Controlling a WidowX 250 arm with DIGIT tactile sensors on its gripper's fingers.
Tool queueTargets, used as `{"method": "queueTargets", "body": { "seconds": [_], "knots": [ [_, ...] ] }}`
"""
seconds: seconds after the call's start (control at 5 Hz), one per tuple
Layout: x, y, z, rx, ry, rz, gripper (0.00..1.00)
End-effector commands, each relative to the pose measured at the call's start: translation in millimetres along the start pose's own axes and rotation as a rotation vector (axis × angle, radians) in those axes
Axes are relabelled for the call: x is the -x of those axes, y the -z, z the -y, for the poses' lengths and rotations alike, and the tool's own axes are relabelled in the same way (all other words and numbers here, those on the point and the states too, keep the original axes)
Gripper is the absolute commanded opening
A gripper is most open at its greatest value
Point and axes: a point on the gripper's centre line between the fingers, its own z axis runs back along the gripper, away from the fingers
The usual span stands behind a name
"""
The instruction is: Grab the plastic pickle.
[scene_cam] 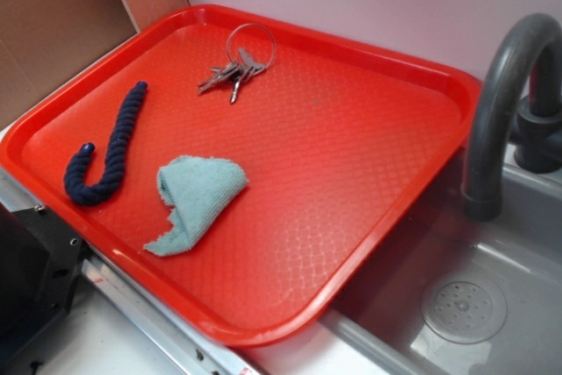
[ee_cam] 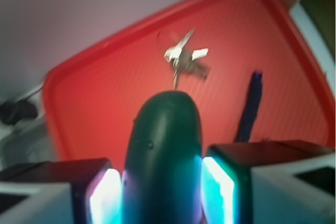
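In the wrist view the plastic pickle, a dark teal-green smooth oblong with a rounded end, stands between my two glowing pads. My gripper is shut on it and holds it high above the red tray. In the exterior view neither the pickle nor the gripper shows; only the tray with its other things is in view.
On the tray lie a key bunch at the back, a navy twisted rope at the left and a crumpled light-blue cloth in front. A grey sink with a curved faucet is at the right. Keys and rope also show below the gripper.
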Motion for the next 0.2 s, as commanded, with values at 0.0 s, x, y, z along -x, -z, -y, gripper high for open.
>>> {"method": "queueTargets", "body": {
  "seconds": [0.0],
  "knots": [
    [4.9,-23.0,-10.9,-0.053,0.047,0.028,0.02]
  ]
}}
